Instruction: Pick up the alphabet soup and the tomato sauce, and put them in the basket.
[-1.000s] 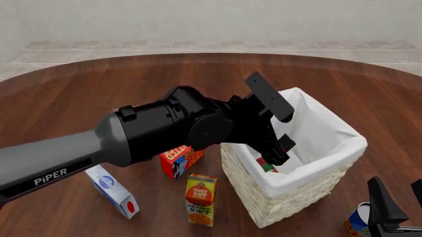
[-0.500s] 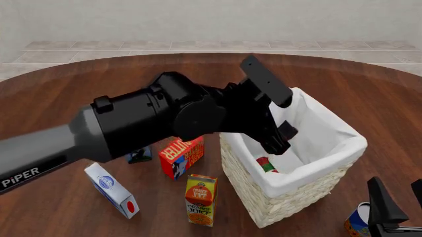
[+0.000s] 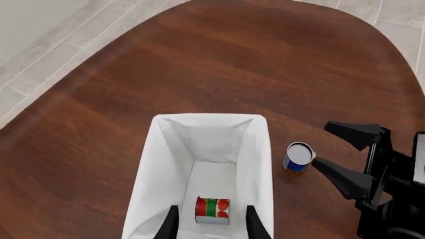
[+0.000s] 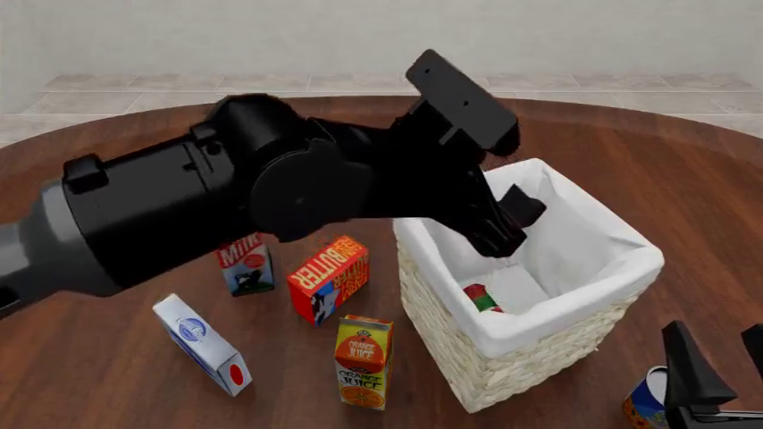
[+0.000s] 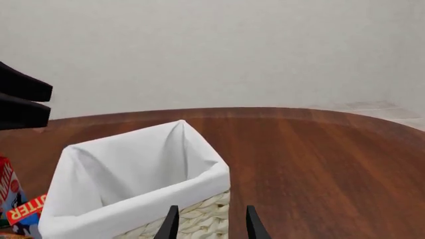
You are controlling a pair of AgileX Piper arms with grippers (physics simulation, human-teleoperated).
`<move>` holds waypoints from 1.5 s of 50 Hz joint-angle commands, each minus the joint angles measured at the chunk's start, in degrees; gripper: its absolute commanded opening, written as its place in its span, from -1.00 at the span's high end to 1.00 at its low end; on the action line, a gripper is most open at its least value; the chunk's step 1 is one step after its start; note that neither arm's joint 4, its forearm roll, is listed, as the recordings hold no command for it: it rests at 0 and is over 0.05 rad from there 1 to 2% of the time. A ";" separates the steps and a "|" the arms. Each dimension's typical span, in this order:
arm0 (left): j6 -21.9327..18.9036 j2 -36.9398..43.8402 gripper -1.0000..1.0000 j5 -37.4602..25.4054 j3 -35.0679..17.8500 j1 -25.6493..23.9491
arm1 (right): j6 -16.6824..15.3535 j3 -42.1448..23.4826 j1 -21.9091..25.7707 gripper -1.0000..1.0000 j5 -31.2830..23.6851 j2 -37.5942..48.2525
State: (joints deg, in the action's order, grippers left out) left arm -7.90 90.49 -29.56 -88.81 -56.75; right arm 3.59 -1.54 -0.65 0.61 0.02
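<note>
While the left tool (image 3: 206, 221) hangs above the basket (image 3: 153, 164), the left wrist view shows its two fingertips parted with nothing between them; the tomato sauce (image 3: 212, 210) lies on its side on the white lining at the basket floor. Alphabet soup (image 3: 297, 158) stands upright on the worktop (image 3: 199, 64) just outside the basket wall, long axis vertical. Right tool (image 3: 349, 154) shows here too, fingers spread wide, the can close beyond their tips, apart from them.

Front view: left tool (image 4: 510, 228) above the basket (image 4: 524, 335) mouth, holding nothing; tomato sauce (image 4: 482, 298) visible low inside. Alphabet soup (image 4: 645, 399) at the basket's 4 o'clock, by the frame's lower right corner, right tool (image 4: 725, 375) just beside it. Right arm plainly the nearer one. Clutter sits at the basket's 8 to 9 o'clock: orange juice carton (image 4: 363, 361), butter box (image 4: 329, 278), milk carton (image 4: 242, 263), blue-and-white box (image 4: 203, 345). None lies between can and right tool.

Right wrist view: right tool (image 5: 210, 224) fingertips parted, empty, the basket (image 5: 133, 179) at 10 to 11 o'clock. Soup can not in this view. Judgement: the basket's tall wall is the obstacle once the can is lifted.
</note>
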 commanded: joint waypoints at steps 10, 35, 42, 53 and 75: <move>4.86 -6.91 -1.00 0.50 0.65 -2.17 | -0.32 0.05 0.22 -1.00 -0.35 0.01; 14.39 -17.55 -1.00 6.19 4.32 -4.25 | 0.52 -0.33 -0.20 -1.00 -1.15 0.07; 16.68 -18.87 -1.00 8.28 5.08 -3.22 | 0.45 -0.55 0.02 -1.00 -1.47 0.07; 19.33 -23.70 -1.00 10.43 4.67 -1.87 | 0.61 -2.39 0.71 -1.00 -3.22 0.04; 23.49 -29.06 -1.00 16.57 10.65 2.09 | -2.04 -19.64 4.17 -1.00 -14.87 6.03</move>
State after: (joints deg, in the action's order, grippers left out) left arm 14.05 63.04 -15.21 -80.28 -55.49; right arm 3.19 -14.45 2.08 -10.63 2.84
